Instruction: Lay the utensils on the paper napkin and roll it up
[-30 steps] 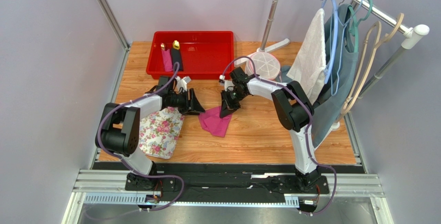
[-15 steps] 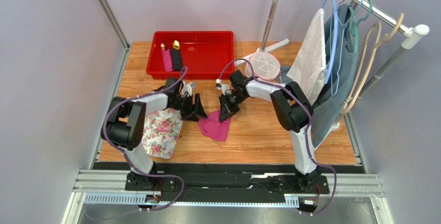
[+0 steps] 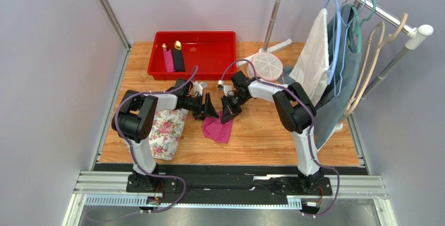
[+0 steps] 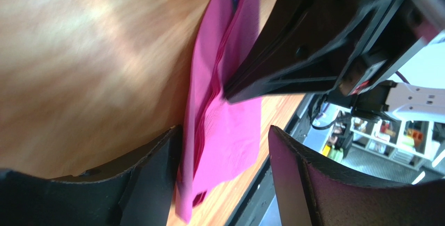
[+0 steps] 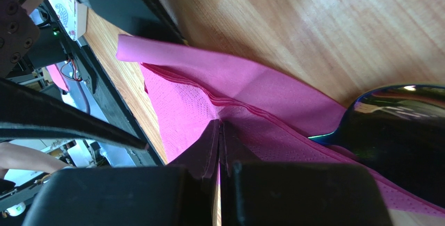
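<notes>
Wood-grain tabletop (image 3: 271, 132) carries the pink paper napkin (image 3: 219, 130) near its middle, folded in layers. The right gripper (image 3: 227, 116) is clamped on a napkin fold (a dark, shiny spoon (image 5: 402, 132) lies on the paper just beside it). The left gripper (image 3: 213, 113) stands open, jaws either side of the napkin's edge.

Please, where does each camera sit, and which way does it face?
Top external: above and behind the robot, facing down on the table; left arm and right arm show, meeting at the paper napkin.
Left wrist: on the left arm, facing the napkin's edge, framed by the open left gripper.
Right wrist: on the right arm, close over the napkin, pinched by the shut right gripper, beside a utensil.
Shared: both wrist views show the napkin's folded layers.
</notes>
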`<action>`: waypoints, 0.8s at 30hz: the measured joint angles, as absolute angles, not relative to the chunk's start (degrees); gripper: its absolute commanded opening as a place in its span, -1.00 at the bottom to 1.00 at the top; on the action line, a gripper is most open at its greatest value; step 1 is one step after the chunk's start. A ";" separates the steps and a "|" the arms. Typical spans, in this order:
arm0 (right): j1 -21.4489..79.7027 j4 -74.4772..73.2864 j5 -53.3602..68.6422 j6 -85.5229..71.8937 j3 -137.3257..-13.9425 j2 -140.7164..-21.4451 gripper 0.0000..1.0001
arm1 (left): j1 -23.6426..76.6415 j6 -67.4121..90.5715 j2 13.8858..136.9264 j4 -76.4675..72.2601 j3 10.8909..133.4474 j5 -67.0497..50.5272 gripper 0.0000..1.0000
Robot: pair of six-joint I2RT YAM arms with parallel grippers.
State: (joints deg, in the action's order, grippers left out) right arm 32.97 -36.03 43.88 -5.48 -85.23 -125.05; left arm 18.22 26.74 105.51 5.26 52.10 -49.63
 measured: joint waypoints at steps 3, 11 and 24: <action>32.97 -36.23 44.05 -5.48 -85.25 -125.14 -1.00 | 18.57 26.76 108.36 3.95 54.41 -51.88 0.39; 32.97 -36.42 44.07 -5.45 -85.41 -125.23 -1.00 | 17.85 23.81 111.24 5.34 56.82 -54.61 0.17; 32.93 -36.47 44.07 -5.52 -85.45 -125.27 -1.00 | 13.13 18.31 106.10 15.14 51.92 -52.42 -0.51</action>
